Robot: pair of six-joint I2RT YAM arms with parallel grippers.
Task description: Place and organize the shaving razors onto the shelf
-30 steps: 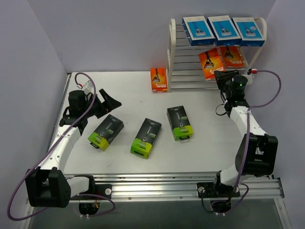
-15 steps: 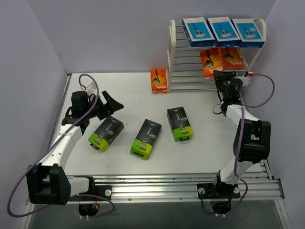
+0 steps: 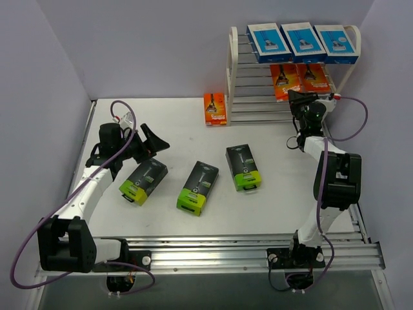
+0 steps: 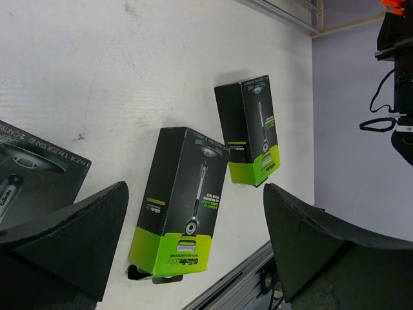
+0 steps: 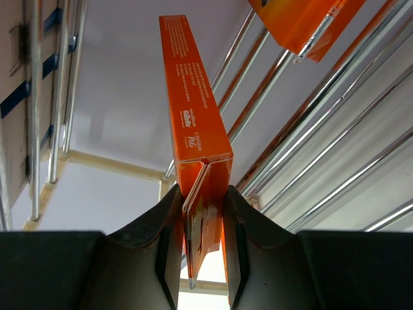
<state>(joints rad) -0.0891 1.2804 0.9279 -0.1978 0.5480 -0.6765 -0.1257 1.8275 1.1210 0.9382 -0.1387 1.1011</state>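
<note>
Left gripper [image 3: 147, 142] hangs with its fingers spread wide, holding nothing. Three black razor packs [image 4: 177, 203] lie flat on the table just ahead of and below it, long sides at differing angles, lime ends toward the arm bases. This arm is the nearer one to them. The closest pack reads "Gillette" and "1 razor stand". One orange pack [image 3: 215, 108] stands farther off, beside the shelf [image 3: 233, 71]. Right gripper [image 5: 201, 194] is clamped on a held orange pack [image 5: 193, 110], whose long axis points straight ahead into the middle rods. A shelved orange pack [image 5: 303, 19] sits beside it, and blue packs [image 3: 304, 40] are on top.
</note>
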